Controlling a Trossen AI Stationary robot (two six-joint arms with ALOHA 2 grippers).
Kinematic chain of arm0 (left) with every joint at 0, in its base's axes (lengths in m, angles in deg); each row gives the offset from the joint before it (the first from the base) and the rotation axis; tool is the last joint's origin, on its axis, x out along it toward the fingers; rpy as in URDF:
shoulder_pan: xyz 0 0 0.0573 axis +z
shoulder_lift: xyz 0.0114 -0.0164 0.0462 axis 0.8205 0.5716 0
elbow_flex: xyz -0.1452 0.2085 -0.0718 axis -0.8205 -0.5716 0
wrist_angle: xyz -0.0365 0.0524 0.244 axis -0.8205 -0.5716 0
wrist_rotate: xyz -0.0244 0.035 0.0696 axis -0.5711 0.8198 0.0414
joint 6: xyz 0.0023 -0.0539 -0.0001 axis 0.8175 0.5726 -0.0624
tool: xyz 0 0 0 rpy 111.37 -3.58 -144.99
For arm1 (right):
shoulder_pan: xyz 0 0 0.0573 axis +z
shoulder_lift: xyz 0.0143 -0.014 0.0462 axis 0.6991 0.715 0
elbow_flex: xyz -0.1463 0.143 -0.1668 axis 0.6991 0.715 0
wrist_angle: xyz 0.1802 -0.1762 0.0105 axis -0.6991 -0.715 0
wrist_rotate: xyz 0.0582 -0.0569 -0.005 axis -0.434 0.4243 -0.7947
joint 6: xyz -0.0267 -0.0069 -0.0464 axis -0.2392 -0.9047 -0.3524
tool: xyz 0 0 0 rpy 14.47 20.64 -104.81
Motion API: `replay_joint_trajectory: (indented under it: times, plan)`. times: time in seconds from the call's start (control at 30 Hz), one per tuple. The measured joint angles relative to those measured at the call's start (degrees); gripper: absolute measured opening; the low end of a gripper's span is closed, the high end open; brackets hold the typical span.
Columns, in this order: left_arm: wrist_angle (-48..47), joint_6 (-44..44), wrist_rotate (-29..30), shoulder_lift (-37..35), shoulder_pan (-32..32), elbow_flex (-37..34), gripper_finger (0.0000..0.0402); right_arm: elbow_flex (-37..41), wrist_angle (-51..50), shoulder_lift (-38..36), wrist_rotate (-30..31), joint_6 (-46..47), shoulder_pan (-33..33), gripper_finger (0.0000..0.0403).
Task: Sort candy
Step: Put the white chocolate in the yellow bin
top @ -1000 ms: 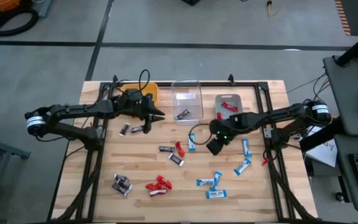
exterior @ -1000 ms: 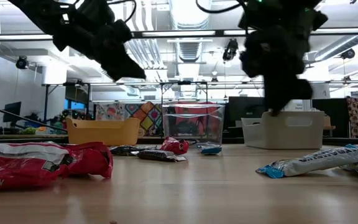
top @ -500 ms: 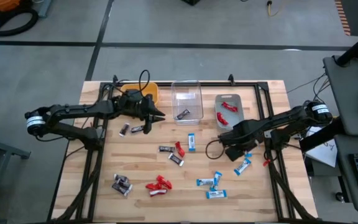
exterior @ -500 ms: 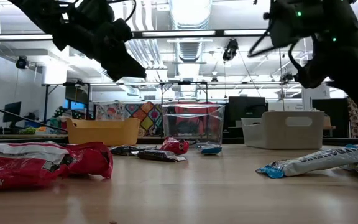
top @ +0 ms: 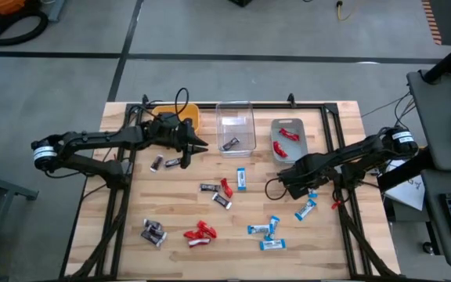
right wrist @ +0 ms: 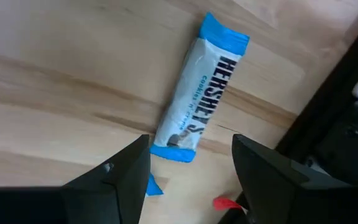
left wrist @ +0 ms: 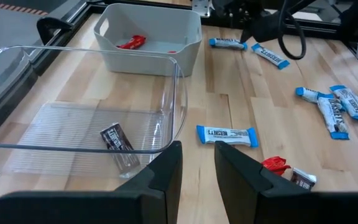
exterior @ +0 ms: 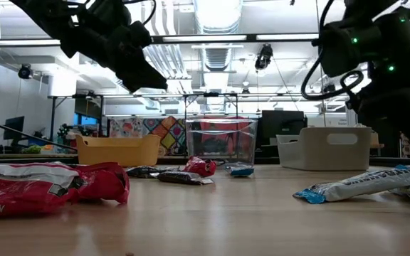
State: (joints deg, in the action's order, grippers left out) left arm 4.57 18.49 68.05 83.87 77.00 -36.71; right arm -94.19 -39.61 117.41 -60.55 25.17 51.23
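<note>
Three kinds of candy lie scattered on the wooden table (top: 163, 196): blue-and-white bars, bright red pieces, and dark brown ones with silvery ends. Near the right edge, the right gripper (right wrist: 188, 186) hangs low over a blue-and-white bar (right wrist: 199, 115), its fingers spread apart with the bar's near end lying between them on the wood; the wrapper is white with dark lettering and bright blue crimped ends. In the high view that gripper (top: 290, 178) sits just beside one more blue-and-white bar (top: 306, 209) by the right edge. Another cluster of blue-and-white bars (top: 266, 232) lies toward the front edge, right of centre, and a single blue bar (top: 241, 180) rests near the table's middle, next to a red piece (top: 225, 187) and two brown bars (top: 214, 194). A heap of red candy (top: 199, 233) lies near the front edge, with brown candy (top: 154, 233) toward the front left corner. Two more brown pieces (top: 165, 163) lie below the left gripper (top: 196, 146), which hovers above the table toward the back edge, left of the clear bin (top: 236, 117); its fingers (left wrist: 166, 174) stand slightly apart with nothing between them. The clear bin holds one brown bar (left wrist: 119, 146). The grey bin (top: 296, 149), at the back right, holds red candy (top: 286, 135). The yellow bin (top: 192, 114) stands at the back edge, partly hidden behind the left arm.
</note>
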Motion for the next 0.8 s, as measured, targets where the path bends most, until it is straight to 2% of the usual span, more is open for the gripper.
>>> replay_joint_trajectory:
  times: [0.57,0.67,0.8]
  plan:
    - [0.00,-0.22,0.02,0.07,-0.01,0.00,0.0078,7.28,11.33,-0.07,-0.66,0.92,0.00,0.0202]
    - [0.01,-0.23,0.02,0.07,-0.01,0.00,0.0078,7.34,12.34,-0.07,-0.63,-0.61,0.02,0.0179]
    - [0.02,-0.23,0.02,0.07,-0.01,0.00,0.0078,7.37,13.64,-0.04,-1.40,-1.87,0.00,0.0128]
